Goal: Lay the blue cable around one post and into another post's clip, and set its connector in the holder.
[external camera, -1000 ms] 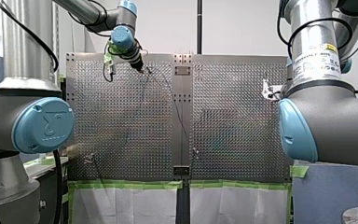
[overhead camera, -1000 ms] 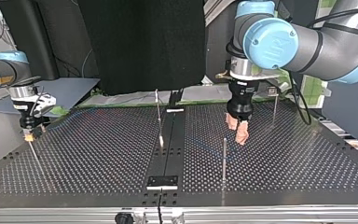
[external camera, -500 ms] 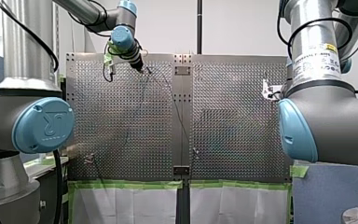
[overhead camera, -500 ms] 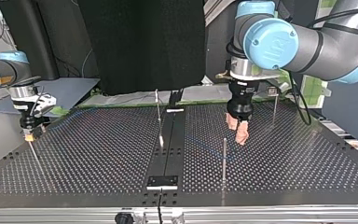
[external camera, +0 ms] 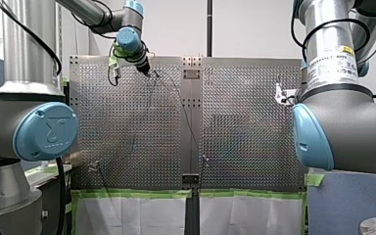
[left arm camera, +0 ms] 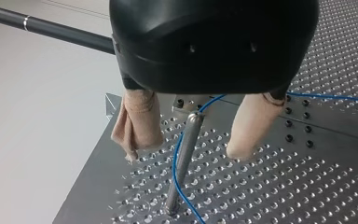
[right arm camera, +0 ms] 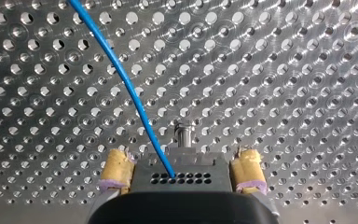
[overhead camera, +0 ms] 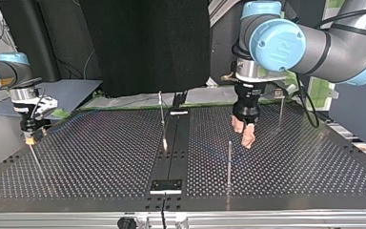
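Top view: left end effector open, empty.
Left wrist view: blue cable skirts the post between its fingers; closing would likely clamp the post too.
Right wrist view: cable ends at right end effector; grip indeterminate.

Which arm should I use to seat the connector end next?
Right, probably. My right gripper has the connector between its fingers, blue cable entering it. My left gripper is open beside a post, holding nothing.
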Controlling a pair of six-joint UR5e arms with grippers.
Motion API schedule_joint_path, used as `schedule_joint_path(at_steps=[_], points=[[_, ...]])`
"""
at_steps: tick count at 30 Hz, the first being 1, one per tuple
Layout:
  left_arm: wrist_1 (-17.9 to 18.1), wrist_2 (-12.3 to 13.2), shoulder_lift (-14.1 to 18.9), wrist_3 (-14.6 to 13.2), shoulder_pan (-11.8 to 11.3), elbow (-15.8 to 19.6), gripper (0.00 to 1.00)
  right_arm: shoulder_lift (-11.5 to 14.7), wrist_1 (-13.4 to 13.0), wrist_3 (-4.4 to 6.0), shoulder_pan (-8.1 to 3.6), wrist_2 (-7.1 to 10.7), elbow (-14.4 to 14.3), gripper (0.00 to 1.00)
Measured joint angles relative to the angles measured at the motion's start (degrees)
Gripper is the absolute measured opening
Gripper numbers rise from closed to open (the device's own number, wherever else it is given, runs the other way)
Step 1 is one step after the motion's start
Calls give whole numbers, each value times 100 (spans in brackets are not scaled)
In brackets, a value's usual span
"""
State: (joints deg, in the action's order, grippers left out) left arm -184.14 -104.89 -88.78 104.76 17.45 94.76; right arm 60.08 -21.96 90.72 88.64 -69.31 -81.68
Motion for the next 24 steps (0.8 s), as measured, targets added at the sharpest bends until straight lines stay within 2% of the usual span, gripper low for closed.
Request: schedule_joint_path(at_steps=[6, 13, 20, 24], points=[[53, -4, 1, -4, 0, 110, 100, 0, 7, 0, 0, -4, -1, 98], [352, 27, 87, 26, 31, 446, 100, -1, -1, 0, 1, -5, 1, 98], [684, 258, 361, 213, 114, 777, 100, 0, -2, 0, 2, -5, 3, 98], [870, 439, 414, 178, 145, 964, 100, 0, -2, 0, 2, -5, 4, 98]])
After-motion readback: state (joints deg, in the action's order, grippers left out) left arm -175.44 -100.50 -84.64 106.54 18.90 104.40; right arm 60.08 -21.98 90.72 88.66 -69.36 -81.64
